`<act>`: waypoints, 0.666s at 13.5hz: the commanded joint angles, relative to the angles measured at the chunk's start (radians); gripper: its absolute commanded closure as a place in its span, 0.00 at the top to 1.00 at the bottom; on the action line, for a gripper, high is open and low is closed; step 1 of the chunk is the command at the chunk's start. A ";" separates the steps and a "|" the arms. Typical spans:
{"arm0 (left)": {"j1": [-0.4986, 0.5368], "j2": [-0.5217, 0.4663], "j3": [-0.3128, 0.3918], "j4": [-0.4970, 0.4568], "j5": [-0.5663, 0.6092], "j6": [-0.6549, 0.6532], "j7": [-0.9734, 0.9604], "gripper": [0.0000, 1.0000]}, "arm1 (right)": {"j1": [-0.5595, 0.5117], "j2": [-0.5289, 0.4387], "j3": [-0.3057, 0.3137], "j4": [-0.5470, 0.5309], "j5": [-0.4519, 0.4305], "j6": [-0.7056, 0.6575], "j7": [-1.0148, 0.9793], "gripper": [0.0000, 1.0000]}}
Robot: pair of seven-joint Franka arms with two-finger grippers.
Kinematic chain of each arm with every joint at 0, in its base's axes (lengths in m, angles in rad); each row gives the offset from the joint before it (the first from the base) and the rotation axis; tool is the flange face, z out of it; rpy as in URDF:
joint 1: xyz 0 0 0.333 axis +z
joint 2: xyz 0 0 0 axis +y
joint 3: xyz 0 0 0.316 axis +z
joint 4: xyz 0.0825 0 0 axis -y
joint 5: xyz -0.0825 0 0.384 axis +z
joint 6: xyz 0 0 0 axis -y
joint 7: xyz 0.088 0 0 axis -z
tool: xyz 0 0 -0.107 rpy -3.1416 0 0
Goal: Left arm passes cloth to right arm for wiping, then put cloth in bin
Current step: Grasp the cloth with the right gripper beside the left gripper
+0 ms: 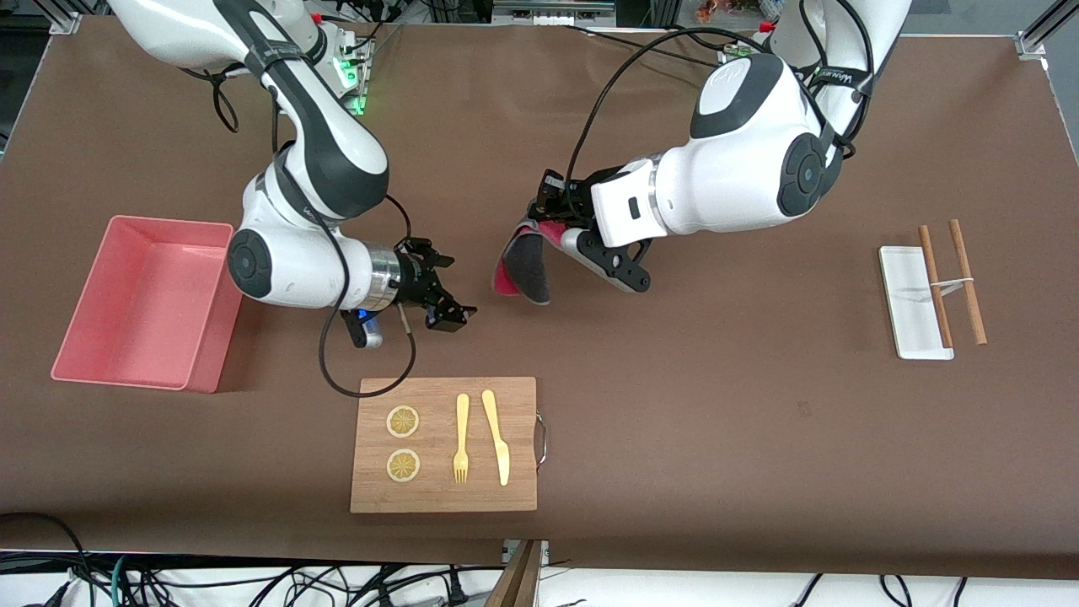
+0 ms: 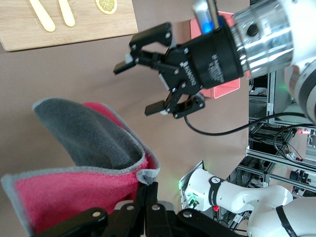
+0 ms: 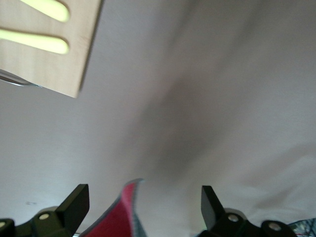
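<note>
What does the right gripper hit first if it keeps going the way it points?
Likely the cloth hanging from the left gripper: the right gripper, jaws open, points at it across bare table, though depth is uncertain.

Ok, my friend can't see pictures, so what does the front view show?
Two white robot arms meet over a brown table: the left tool holds up a grey-and-red cloth, and the open right tool faces it, not touching. A pink bin sits toward the right arm's end.

A high front camera is facing both arms; each wrist camera is looking close at the folded grey-and-magenta cloth (image 2: 94, 168) the left gripper holds.
</note>
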 commanded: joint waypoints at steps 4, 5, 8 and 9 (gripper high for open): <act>0.005 -0.012 0.003 -0.001 -0.034 -0.004 0.013 0.00 | 0.031 0.013 0.008 -0.038 0.019 0.032 -0.004 1.00; 0.005 -0.012 0.003 -0.001 -0.034 -0.004 0.013 0.00 | 0.038 0.019 0.010 -0.038 0.019 0.034 -0.003 0.99; 0.005 -0.012 0.003 -0.001 -0.034 -0.004 0.013 0.00 | 0.046 0.019 0.013 -0.038 0.059 0.022 0.003 0.65; 0.005 -0.012 0.003 -0.001 -0.034 -0.004 0.013 0.00 | 0.045 0.019 0.020 -0.037 0.073 0.022 0.012 0.58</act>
